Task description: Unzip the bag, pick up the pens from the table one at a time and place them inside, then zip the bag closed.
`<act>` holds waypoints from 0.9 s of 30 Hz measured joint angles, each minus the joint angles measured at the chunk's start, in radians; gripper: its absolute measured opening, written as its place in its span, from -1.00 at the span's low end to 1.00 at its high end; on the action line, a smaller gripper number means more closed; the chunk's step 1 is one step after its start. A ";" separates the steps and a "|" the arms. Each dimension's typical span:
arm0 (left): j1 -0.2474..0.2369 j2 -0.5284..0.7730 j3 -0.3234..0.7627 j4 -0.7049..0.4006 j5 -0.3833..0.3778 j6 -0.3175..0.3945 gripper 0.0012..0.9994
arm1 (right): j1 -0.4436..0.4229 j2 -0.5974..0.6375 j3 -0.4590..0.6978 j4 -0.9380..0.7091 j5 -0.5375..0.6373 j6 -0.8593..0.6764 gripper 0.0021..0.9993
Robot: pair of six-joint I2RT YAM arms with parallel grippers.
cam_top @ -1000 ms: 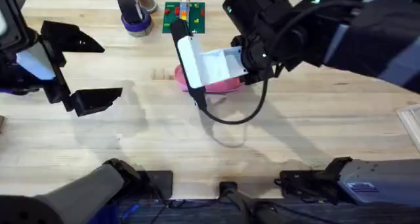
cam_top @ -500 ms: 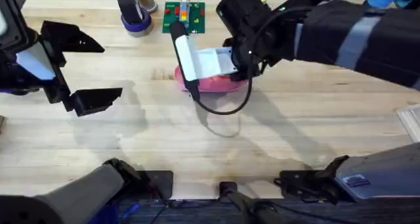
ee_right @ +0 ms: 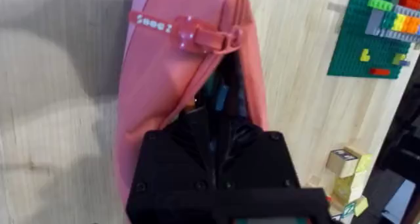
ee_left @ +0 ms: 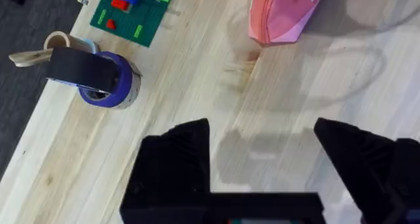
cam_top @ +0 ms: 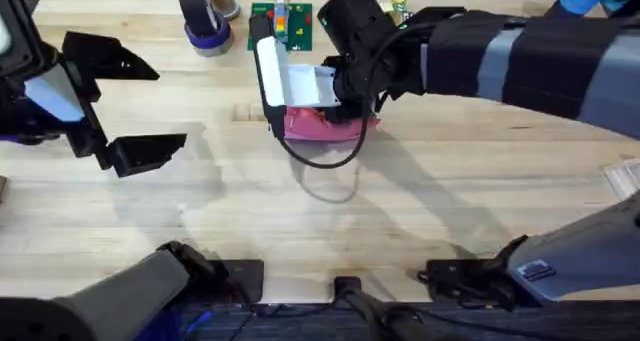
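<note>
From above, the right arm is reaching across the middle to the bag (cam_top: 330, 127), which is lying toward the far edge of the table (cam_top: 420, 201), just in front of the green brick plate (cam_top: 283, 26); the right gripper (cam_top: 318, 109) is sitting low over the bag, apparently to work at its opening. The left gripper (cam_top: 128, 106) is hovering released near the left edge, well apart, probably waiting its turn. In the left wrist view, its fingers (ee_left: 177, 159) are standing wide over bare wood, with the tape roll (ee_left: 98, 76) beside the plate. In the right wrist view, the black fingers (ee_right: 197, 135) are pressing together into the bag's parted zipper mouth, where something slim and dark, perhaps a pen, is showing; whether they are grasping it cannot be determined.
</note>
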 joint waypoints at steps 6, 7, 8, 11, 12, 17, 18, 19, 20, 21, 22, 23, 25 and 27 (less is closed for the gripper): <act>0.000 0.000 0.000 0.000 0.000 0.000 0.99 | 0.000 0.001 0.000 0.003 -0.007 0.030 -0.36; 0.000 0.000 0.000 0.000 0.000 0.000 0.99 | 0.000 0.002 0.000 0.002 -0.008 0.031 -0.04; 0.000 0.000 0.000 0.000 0.000 0.000 0.99 | 0.000 0.003 0.000 -0.001 -0.008 0.034 0.22; 0.000 0.000 0.000 0.000 0.000 0.000 0.99 | -0.002 0.003 0.000 -0.005 -0.009 0.039 0.94; 0.000 0.000 0.000 0.000 0.000 0.000 0.99 | -0.002 0.004 0.000 -0.008 -0.009 0.042 0.98; 0.000 0.000 0.000 0.000 0.000 0.000 0.99 | -0.002 0.004 0.000 -0.011 -0.011 0.063 0.99; 0.000 0.000 0.000 0.000 0.000 0.000 0.99 | -0.002 0.004 0.000 -0.011 -0.011 0.066 0.99; 0.000 0.000 0.000 0.000 0.000 0.000 0.99 | -0.002 0.004 0.000 -0.012 -0.011 0.072 0.99; 0.000 0.000 0.000 0.000 0.000 0.000 0.99 | -0.002 0.004 0.000 -0.012 -0.011 0.079 0.99; 0.000 0.000 0.000 0.000 0.000 0.000 0.99 | -0.002 0.004 0.000 -0.012 -0.011 0.086 0.99; 0.000 0.000 0.000 0.000 0.000 0.000 0.99 | -0.002 0.003 0.000 -0.012 -0.010 0.094 0.99; 0.000 0.000 0.000 0.000 0.000 0.000 0.99 | -0.002 0.003 0.000 -0.013 -0.011 0.104 1.00; 0.000 0.000 0.000 0.000 0.000 0.000 0.99 | -0.002 -0.003 0.000 -0.014 -0.011 0.122 1.00; 0.000 0.000 0.000 0.000 0.000 0.000 0.99 | -0.002 -0.018 0.000 -0.020 -0.011 0.144 0.99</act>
